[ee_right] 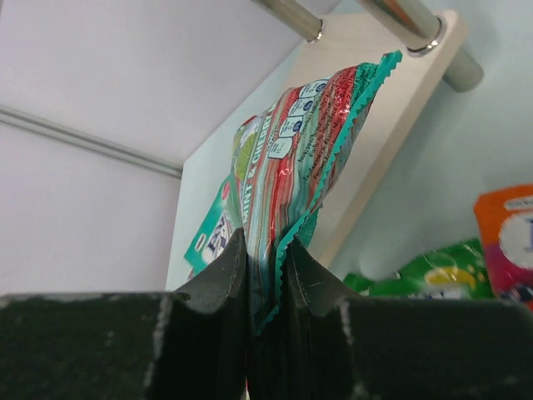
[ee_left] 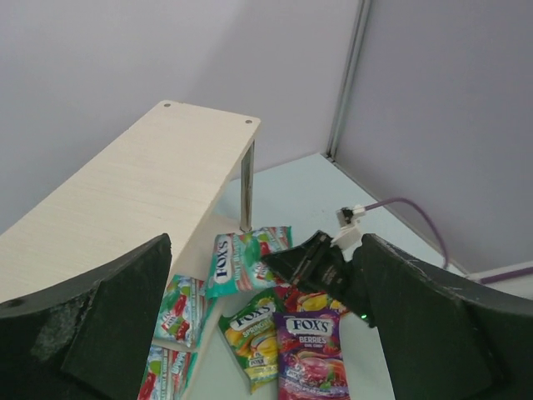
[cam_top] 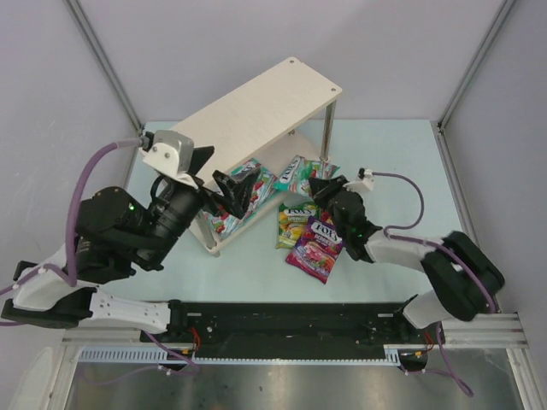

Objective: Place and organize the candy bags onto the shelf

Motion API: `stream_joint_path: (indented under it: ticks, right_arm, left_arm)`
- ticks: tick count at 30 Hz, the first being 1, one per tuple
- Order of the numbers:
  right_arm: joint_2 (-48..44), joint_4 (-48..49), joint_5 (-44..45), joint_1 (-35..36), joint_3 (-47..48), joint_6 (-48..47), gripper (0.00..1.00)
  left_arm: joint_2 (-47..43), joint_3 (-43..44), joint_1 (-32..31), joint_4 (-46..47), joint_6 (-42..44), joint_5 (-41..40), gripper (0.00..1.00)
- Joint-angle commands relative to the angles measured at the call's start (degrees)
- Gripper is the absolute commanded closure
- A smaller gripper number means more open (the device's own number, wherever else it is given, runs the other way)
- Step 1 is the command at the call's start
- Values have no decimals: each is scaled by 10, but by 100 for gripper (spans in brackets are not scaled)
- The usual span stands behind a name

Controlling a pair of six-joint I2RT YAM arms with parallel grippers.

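Your right pincer (ee_right: 262,267) pinches a teal candy bag (ee_right: 304,158) at the four-o'clock end of the shelf (cam_top: 256,111); your left pincer (ee_left: 265,246) hangs spread. Next, I judge, ease the bag toward nine o'clock onto the lower board (ee_right: 396,92).

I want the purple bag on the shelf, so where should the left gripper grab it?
Probably its near sealed edge, approached low from the arms' side. The purple bag lies flat on the table, so only a thin rim can be pinched; the yellow bag touches its left side and the right arm crowds its right.
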Motion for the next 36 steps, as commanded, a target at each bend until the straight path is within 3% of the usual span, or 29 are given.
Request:
stream_joint_path:
  ticks: [1, 6, 13, 29, 36]
  right_arm:
    - [100, 254, 87, 17, 70, -59, 100]
    - [218, 325, 98, 20, 136, -72, 100]
    - [301, 318, 105, 9, 224, -65, 100]
    - [396, 257, 138, -4, 287, -2, 100]
    - [413, 242, 135, -6, 290, 25, 96]
  left_arm:
    - [-27, 35, 2, -35, -35, 14, 0]
    - [-28, 28, 2, -59, -44, 17, 0]
    - [-41, 16, 2, -55, -39, 11, 0]
    - [-66, -27, 2, -45, -43, -5, 0]
    - [-68, -34, 2, -43, -59, -7, 0]
